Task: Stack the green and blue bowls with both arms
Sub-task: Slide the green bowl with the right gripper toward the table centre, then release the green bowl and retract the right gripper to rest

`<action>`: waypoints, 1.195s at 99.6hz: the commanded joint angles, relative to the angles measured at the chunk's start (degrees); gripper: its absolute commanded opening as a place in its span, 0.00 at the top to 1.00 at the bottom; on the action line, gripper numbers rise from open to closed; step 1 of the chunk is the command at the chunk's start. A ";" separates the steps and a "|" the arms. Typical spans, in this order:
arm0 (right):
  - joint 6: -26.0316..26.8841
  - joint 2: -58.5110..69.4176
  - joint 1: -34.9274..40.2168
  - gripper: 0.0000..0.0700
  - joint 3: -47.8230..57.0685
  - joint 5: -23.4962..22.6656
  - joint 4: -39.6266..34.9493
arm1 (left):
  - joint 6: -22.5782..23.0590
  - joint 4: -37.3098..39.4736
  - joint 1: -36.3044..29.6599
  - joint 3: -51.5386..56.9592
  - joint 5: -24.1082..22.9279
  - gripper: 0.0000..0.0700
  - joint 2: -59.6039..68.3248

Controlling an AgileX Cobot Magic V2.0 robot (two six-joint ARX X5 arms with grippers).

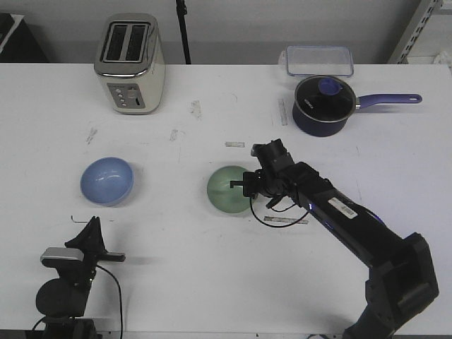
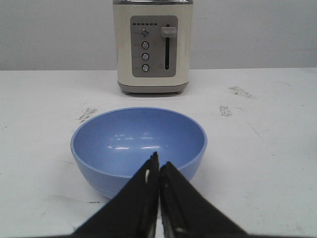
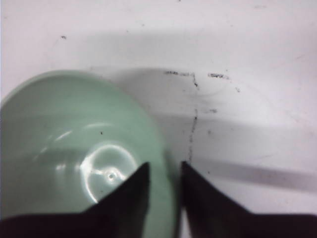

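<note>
From the front, you see your right arm reaching in from the near right across the white table (image 1: 212, 268), its black two-finger right gripper (image 1: 245, 185) at the right rim of the pale mint green round bowl (image 1: 224, 189) near the table's centre. The light periwinkle blue round bowl (image 1: 106, 181) sits well apart to the left, upright and untouched, with your left gripper (image 1: 92, 224) parked nearer than it, at the near left edge. At the far side stand a cream and chrome two-slot toaster (image 1: 131, 63), a dark blue long-handled saucepan with a glass lid (image 1: 325, 104) and a clear rectangular plastic container (image 1: 318, 61). Your left wrist camera shows the left gripper (image 2: 159, 166) with its tips pressed together on nothing, the blue bowl (image 2: 138, 148) just beyond them and the toaster (image 2: 152, 47) farther off. Your right wrist camera shows the right gripper (image 3: 163, 171) straddling the green bowl's (image 3: 74, 148) rim, one finger inside, one outside, the jaws narrowly parted and not clearly clamped.
</note>
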 commanded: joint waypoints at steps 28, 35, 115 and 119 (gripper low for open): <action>-3.48 -3.96 -0.57 0.59 1.05 0.37 1.81 | 0.33 0.85 0.04 -1.20 0.00 1.00 -0.11; -5.73 -5.92 -1.05 0.59 1.03 1.25 2.27 | 0.33 0.83 0.04 -1.20 0.00 1.00 -0.11; -28.37 -43.45 -20.00 0.99 -32.41 16.04 27.80 | 0.33 0.85 0.04 -1.20 0.00 1.00 -0.11; -28.35 -45.79 -21.22 0.99 -34.56 16.04 28.87 | 0.33 0.85 0.04 -1.20 0.00 1.00 -0.11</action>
